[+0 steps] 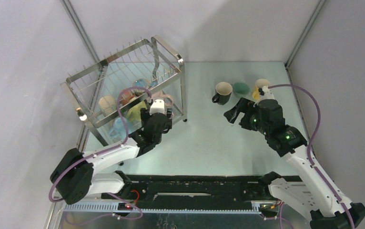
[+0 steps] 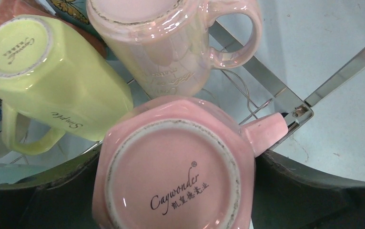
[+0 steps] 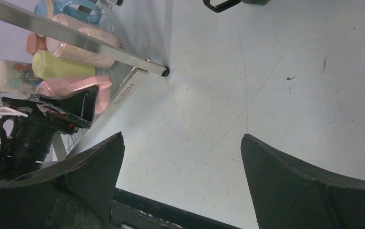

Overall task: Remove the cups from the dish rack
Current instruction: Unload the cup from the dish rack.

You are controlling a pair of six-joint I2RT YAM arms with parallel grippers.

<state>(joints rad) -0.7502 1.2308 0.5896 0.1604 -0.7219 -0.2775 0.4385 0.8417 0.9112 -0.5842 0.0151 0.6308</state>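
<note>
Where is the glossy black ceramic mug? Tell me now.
In the top view, the black mug stands upright on the table right of the steel wire dish rack, beside a dark green cup.

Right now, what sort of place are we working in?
Probably a lab test cell, not a kitchen: plain grey panel walls on metal posts, a bare table, and a rack of cups staged on it.

Looking down on an upturned pink mug (image 2: 173, 186), sitting flush between the left gripper (image 2: 176, 164) fingers (image 2: 314, 191). Catching a lime mug (image 2: 61, 81) up-left of it, a paler mug (image 2: 166, 43) just beyond, the dish rack (image 2: 292, 102) corner right of it.
</note>
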